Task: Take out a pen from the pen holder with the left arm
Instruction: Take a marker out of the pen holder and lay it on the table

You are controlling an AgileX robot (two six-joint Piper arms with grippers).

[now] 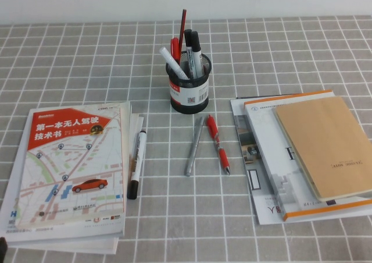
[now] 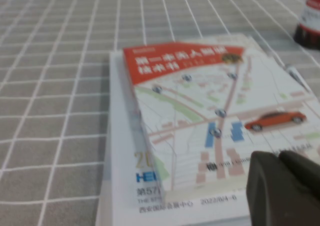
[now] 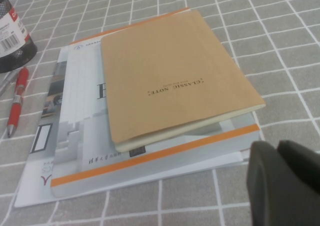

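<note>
A black wire-mesh cylindrical pen holder [image 1: 189, 93] with a white barcode label stands upright at the table's far middle, holding red, black and white pens [image 1: 193, 46] that lean upright.

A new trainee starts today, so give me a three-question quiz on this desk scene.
1. True or false: the left gripper, shut near the map book, holds a pen.
2. How many pens lie on the table outside the pen holder?
3. The right gripper, shut, is nearest: A the tan notebook, B the pen holder, C the map book.
Key: 1 false; 2 three: marker, silver pen, red pen; 3 A.
</note>
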